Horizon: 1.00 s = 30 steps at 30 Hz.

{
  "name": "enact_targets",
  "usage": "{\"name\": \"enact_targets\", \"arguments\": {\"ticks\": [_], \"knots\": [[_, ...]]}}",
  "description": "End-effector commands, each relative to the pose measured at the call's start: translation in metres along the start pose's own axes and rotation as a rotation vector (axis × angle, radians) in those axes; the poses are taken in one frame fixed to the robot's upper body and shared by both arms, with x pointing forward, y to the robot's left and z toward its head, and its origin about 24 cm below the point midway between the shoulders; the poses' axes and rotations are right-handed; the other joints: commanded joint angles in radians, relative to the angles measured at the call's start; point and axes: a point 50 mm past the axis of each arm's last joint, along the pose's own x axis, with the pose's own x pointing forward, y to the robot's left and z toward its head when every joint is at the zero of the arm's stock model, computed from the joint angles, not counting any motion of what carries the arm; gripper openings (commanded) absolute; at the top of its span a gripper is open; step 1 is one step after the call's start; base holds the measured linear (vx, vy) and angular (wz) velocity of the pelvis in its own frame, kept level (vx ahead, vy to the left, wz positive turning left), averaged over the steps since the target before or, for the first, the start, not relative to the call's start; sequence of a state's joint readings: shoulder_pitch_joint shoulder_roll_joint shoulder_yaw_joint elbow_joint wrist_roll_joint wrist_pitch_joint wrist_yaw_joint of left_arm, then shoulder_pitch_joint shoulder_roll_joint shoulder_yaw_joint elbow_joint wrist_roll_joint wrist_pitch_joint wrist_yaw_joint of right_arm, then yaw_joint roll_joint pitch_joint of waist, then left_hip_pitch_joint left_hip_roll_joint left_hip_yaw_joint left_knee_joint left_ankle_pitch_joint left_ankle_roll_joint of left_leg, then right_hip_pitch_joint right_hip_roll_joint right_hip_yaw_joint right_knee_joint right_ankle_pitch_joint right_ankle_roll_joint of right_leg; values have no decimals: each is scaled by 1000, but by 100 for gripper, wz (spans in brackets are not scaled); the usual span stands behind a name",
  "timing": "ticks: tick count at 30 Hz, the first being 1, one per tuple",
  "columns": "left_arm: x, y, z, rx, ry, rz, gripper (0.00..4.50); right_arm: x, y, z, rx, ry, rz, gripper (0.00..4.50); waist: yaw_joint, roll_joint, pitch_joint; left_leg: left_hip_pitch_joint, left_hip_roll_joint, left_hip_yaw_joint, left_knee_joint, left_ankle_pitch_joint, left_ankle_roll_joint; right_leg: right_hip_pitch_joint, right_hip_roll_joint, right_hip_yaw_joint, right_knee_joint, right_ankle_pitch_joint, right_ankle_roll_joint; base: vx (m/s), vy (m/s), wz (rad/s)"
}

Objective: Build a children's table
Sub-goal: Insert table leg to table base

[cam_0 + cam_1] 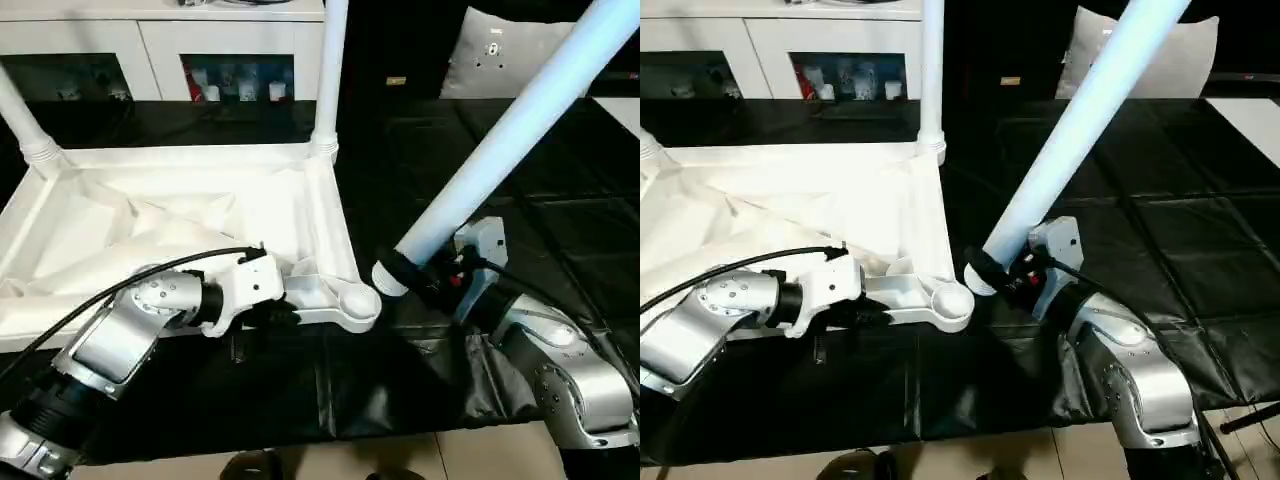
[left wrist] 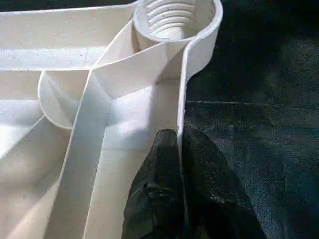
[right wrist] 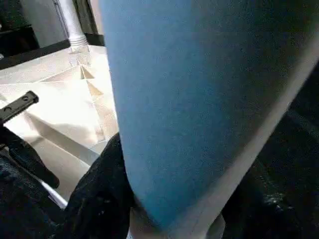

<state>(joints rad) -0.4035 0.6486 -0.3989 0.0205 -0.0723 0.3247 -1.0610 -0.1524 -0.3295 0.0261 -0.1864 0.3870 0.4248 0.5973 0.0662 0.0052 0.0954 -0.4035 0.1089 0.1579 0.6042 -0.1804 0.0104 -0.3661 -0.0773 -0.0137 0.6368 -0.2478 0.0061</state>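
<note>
The white table top [image 1: 180, 215] lies upside down on the black mat, ribbed underside up. Two white legs stand screwed into its far corners, one on the right [image 1: 328, 70] and one on the left [image 1: 22, 120]. My left gripper [image 1: 283, 312] is shut on the near rim, its black fingers [image 2: 164, 189] pinching the thin wall just short of the empty threaded corner socket [image 2: 174, 20]. My right gripper [image 1: 428, 282] is shut on a third leg [image 1: 500, 140], which slants up to the right. That leg's thick end [image 1: 386, 278] hangs just right of the socket [image 1: 356, 304].
A white cabinet with glass doors [image 1: 160, 50] stands along the back. A white cushion [image 1: 500, 55] leans at the back right. Black mat [image 1: 560, 200] covers the work table to the right, and tan floor [image 1: 480, 455] shows along the near edge.
</note>
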Motion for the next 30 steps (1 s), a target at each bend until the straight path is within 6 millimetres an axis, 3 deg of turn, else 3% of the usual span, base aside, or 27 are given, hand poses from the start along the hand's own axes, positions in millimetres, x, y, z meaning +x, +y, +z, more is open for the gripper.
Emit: {"name": "enact_targets", "arguments": {"ticks": [1,6,10,11,12,16,22,30], "knots": [[2,-3,-8,-32,29,-39,0,-4,-1,6,-16,-17,4,194,6,5,-75,33,105,-38,-82,-139,40,26,-86,31,-59,68,-285,0,0,0],[13,15,1,-46,-29,20,0,7,10,10,-10,12,106,194,6,5,-73,37,105,-35,-80,-152,46,23,-84,30,-63,53,-303,0,0,0],[21,22,4,4,-18,-31,0,18,15,7,-19,129,196,194,7,3,-74,35,108,-39,-86,-194,22,29,-90,32,-66,-7,-287,0,0,0],[21,22,4,4,-18,-31,0,18,15,7,-19,129,196,194,9,4,-74,38,111,-38,-87,-204,11,24,-90,33,-67,-14,-280,0,0,0],[21,22,2,24,14,-53,0,19,15,5,-13,171,222,194,7,-4,-74,37,111,-37,-87,-201,14,24,-89,34,-68,-8,-279,0,0,0],[21,28,2,35,28,-29,0,20,8,4,-60,220,213,194,13,-6,-77,36,110,-34,-83,-167,20,24,-92,33,-64,19,-279,0,0,0],[22,27,2,47,21,-87,0,21,-8,4,-70,231,175,194,23,-9,-75,39,114,-25,-83,-188,4,18,-94,35,-70,-45,-276,0,0,0],[22,30,2,61,33,-101,0,21,-17,1,-60,193,132,194,23,-14,-77,36,114,-22,-82,-176,15,19,-94,34,-68,-16,-276,0,0,0]]}}
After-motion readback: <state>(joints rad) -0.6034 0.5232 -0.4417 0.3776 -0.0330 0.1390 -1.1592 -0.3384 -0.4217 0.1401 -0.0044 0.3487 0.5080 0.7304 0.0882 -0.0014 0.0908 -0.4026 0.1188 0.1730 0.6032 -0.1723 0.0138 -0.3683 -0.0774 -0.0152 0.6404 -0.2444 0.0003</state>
